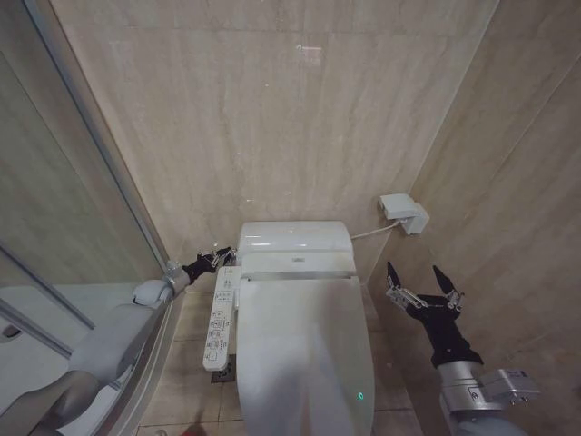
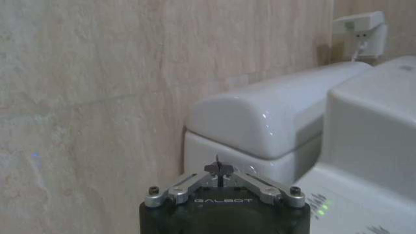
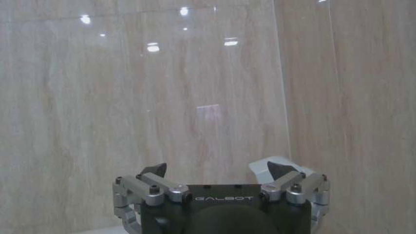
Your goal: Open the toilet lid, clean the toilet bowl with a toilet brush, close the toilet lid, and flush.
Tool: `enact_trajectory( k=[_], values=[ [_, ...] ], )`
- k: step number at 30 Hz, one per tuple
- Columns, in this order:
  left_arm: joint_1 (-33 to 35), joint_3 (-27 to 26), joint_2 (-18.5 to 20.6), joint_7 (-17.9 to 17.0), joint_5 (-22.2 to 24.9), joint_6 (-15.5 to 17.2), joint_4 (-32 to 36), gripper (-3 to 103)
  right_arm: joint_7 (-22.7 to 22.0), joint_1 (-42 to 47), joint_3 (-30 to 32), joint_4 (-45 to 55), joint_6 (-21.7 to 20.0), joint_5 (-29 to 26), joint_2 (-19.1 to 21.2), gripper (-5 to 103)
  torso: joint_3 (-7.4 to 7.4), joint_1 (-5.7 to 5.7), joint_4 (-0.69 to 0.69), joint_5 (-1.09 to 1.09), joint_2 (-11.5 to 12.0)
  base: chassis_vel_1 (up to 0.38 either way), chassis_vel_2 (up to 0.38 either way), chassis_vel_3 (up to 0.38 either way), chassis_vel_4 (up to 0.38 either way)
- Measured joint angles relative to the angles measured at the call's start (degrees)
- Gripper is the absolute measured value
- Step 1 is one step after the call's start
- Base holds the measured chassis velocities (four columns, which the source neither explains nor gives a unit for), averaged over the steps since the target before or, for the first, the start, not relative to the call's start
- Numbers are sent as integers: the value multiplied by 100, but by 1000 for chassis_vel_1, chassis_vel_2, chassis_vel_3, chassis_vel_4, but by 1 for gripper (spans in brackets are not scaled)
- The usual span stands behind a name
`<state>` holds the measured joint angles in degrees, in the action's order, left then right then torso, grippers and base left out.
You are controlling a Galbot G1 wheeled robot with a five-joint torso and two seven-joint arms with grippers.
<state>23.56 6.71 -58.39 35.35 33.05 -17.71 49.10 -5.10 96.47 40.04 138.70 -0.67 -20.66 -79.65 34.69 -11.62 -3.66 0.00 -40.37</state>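
toilet lid [image 1: 304, 350] down, left end effector [image 1: 216, 258] beside

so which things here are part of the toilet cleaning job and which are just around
Job:
- toilet lid, shut
- left gripper, jaws shut, by the tank's side
- right gripper, jaws open, held off to the side

Just around:
- control panel
- wall socket
- glass partition

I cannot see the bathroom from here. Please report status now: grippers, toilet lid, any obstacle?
Left gripper shut, beside the tank. Right gripper open, hanging right of the toilet. Toilet lid down. No obstacle seen.
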Motion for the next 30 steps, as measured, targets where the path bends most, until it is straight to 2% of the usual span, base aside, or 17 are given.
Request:
enact_trajectory(
  k=[6, 12, 21, 23, 30],
  values=[
    [35, -28, -5, 328, -65, -8, -78, 0, 0, 0, 0, 0, 0, 0, 0, 100, 0, 0, -1, 1, 0, 0, 0, 0, 0],
    [92, -65, -50, 394, -139, -31, -122, 0, 0, 0, 0, 0, 0, 0, 0, 100, -1, 0, 5, 4, 0, 0, 0, 0, 0],
    [43, -67, -182, 474, -355, -91, -316, 0, 0, 0, 0, -1, 0, 0, 0, 100, -1, 1, 2, 5, -1, 0, 0, 0, 0],
    [16, -85, -274, 475, -392, -121, -427, 0, 1, 0, 0, 0, 0, 0, 0, 100, 1, 0, 6, 4, 0, 0, 0, 0, 0],
    [-42, -177, -611, 475, -430, -177, -761, 0, 0, 0, 0, -1, 0, 0, 0, 100, 0, 1, 7, 5, 0, 0, 0, 0, 0]
  ],
)
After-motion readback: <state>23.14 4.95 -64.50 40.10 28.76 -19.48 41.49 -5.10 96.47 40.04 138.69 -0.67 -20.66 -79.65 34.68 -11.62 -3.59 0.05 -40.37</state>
